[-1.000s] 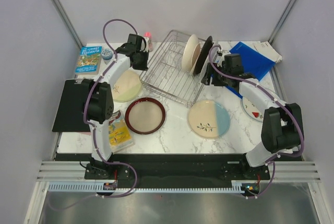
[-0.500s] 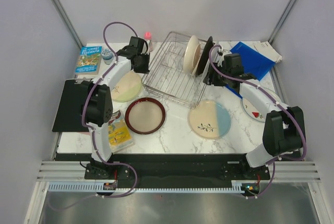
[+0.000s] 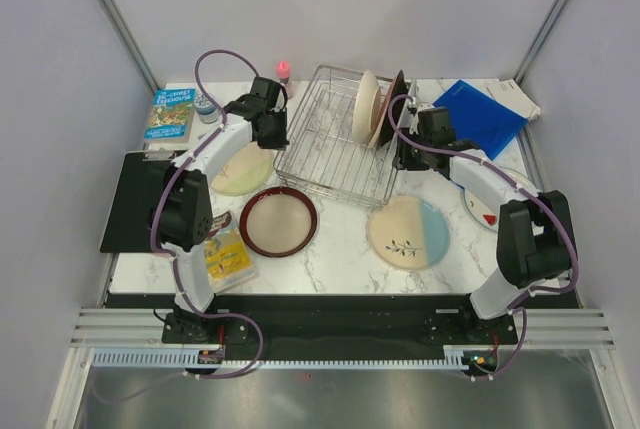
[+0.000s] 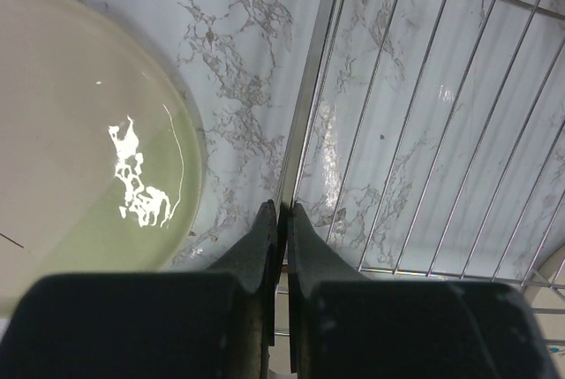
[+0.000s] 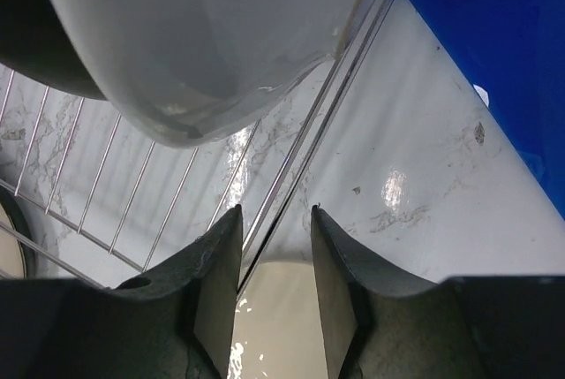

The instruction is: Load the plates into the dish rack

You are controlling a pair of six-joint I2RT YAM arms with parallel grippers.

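**Top external view.** Four plates stand upright at the right end of the dish rack [image 3: 320, 149]: the plain cream plate [image 3: 367, 106], a reddish-brown-and-cream plate, the black plate [image 3: 397, 97] and a whitish plate. Four lie flat on the table [image 3: 330, 259]:
- the pale yellow plate [image 3: 240, 171]
- the dark-red-rimmed plate [image 3: 279, 221]
- the cream-and-light-blue plate [image 3: 407, 230]
- the white plate with red shapes [image 3: 485, 216], partly under the right arm

The left pincer [image 3: 272, 127] sits at the rack's left rim, and the right pincer [image 3: 404, 156] at its right rim.

**Left wrist view.** The left pincer [image 4: 281, 211] is closed on the rack's rim wire [image 4: 305, 105]. The pale yellow plate [image 4: 79, 158] lies just beside it.

**Right wrist view.** The right pincer [image 5: 275, 216] is parted. Its fingers [image 5: 212, 273] straddle the rim wire [image 5: 353, 61] with no visible contact.

**Progress.** Loading appears about half complete. Both arms address the rack, not a plate.
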